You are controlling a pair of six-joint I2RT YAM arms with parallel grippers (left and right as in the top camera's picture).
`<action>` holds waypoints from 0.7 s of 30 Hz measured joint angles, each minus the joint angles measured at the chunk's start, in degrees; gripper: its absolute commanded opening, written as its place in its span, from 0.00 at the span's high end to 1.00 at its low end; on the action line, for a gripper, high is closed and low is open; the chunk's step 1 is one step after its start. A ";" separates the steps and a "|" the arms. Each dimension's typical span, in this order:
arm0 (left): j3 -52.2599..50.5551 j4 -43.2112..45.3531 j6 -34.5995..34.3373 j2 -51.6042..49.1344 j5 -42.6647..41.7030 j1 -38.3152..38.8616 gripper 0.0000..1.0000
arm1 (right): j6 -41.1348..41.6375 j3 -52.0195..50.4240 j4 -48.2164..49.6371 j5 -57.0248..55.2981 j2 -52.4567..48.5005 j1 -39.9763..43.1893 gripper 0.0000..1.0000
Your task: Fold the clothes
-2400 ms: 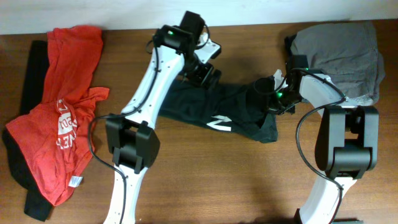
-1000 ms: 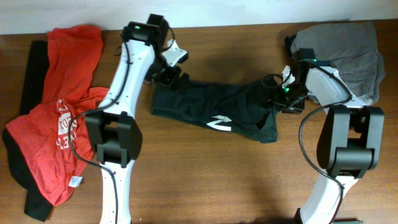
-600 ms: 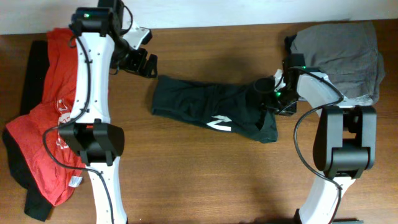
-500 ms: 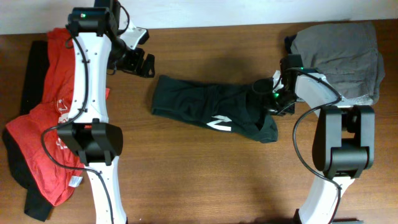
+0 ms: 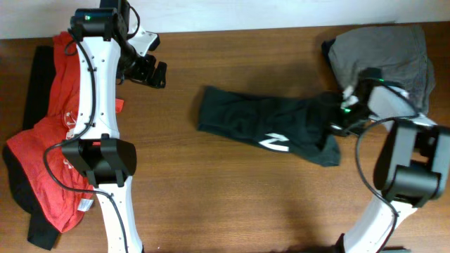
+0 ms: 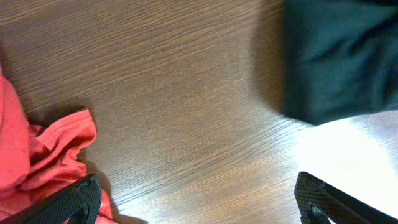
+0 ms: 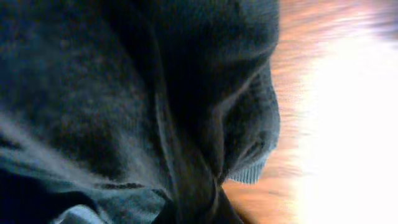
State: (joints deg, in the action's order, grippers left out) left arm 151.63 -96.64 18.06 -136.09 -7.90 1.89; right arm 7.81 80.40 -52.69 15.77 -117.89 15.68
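Folding looks half done: black-green T-shirt [image 5: 264, 126] lies mid-table as a long band, right gripper [image 5: 342, 116] pinching its right end, left gripper [image 5: 148, 72] spread wide near the far-left corner, red T-shirt [image 5: 49, 154] unfolded.

left arm [image 5: 93, 84]: long white link shells, rounded black joint housings, largest housing [image 5: 98, 156] at mid-arm. left LED [image 5: 86, 15] lit green near top. Thin black left cable [image 5: 46, 165] looped outside links.
left gripper [image 5: 151, 72]: black; fingers [image 6: 73, 200] seen matte black and blocky in wrist view.
right arm [image 5: 385, 98]: same white shells, bulky black right housing [image 5: 415, 167], right LED [image 5: 344, 107] lit green, black right cable [image 5: 357, 154] looped alongside.
Screws, markings: too small to tell.
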 measured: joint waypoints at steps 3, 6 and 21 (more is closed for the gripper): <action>0.00 0.00 0.00 0.00 0.94 0.00 0.01 | -1.97 0.00 -1.64 0.66 2.62 2.23 0.96; 0.00 0.04 0.00 0.00 1.29 0.00 0.01 | -2.80 0.39 -4.39 0.85 5.25 1.27 0.96; 0.00 1.95 0.00 0.00 1.22 0.00 0.01 | -0.61 18.84 -8.35 2.34 11.80 -18.97 0.96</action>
State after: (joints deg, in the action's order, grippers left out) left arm 151.63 -94.70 18.06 -136.09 -6.68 1.89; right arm 7.20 99.24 -61.04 18.11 -106.08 -3.29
